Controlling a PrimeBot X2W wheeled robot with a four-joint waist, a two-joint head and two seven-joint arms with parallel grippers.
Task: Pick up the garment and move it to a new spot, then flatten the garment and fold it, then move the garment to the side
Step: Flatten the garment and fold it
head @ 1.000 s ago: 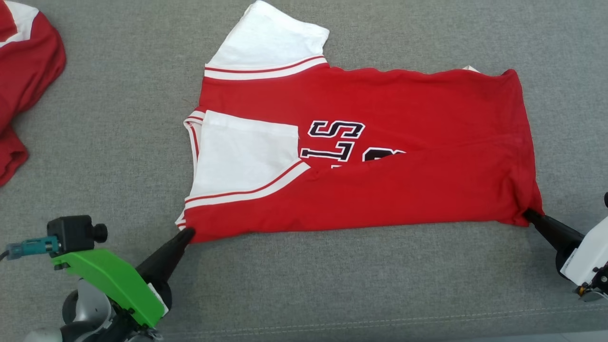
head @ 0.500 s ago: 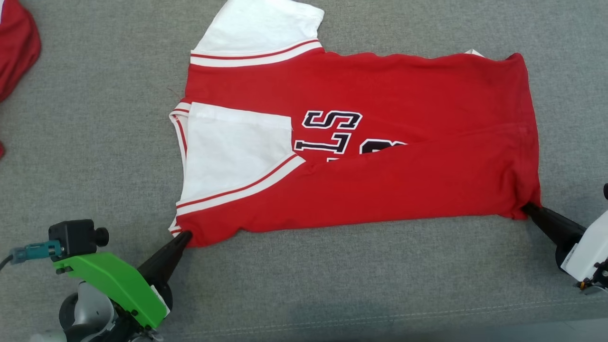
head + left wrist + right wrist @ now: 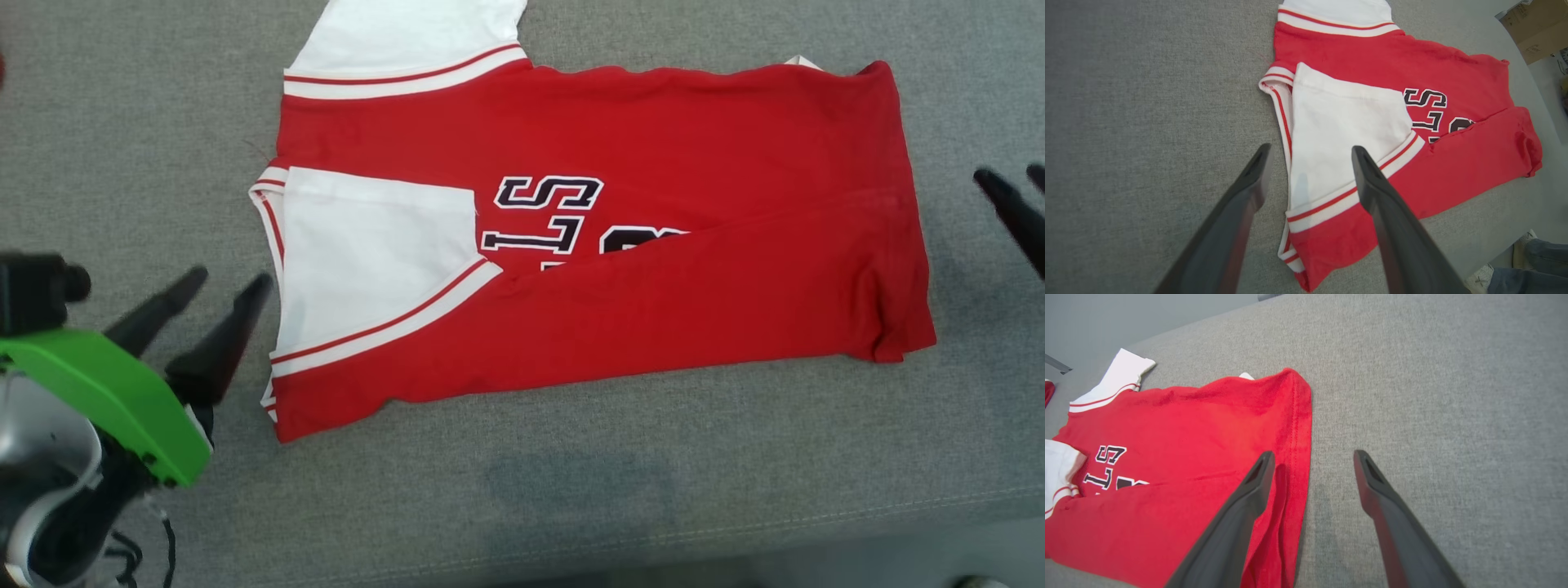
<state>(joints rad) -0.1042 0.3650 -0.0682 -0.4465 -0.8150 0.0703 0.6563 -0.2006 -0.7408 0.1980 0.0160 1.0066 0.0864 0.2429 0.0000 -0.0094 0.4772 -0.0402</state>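
Note:
The garment (image 3: 653, 147) is a red jersey with white sleeves and black lettering. It lies flat on the grey cushion, its near long edge folded up over part of the lettering. My left gripper (image 3: 229, 279) hovers open just left of the garment's collar end, holding nothing. Seen from the left wrist, the left gripper (image 3: 1311, 149) has its jaws spread above the white sleeve (image 3: 1339, 122) of the garment (image 3: 1453, 171). My right gripper (image 3: 1010, 173) is open at the far right, clear of the hem. From the right wrist, the right gripper (image 3: 1314, 454) stands over the hem edge of the garment (image 3: 1188, 416).
The grey cushion (image 3: 571, 490) has a stitched front seam near the bottom. A cardboard box (image 3: 1535, 24) stands beyond the far corner. A person's shoe and trouser leg (image 3: 1515, 273) show beside the cushion. A sliver of another red cloth (image 3: 1047, 396) lies at the left.
Both grippers were shut on the garment's near corners; now both have let go, opened and lifted away. The garment lies free. The head camera has also shifted.

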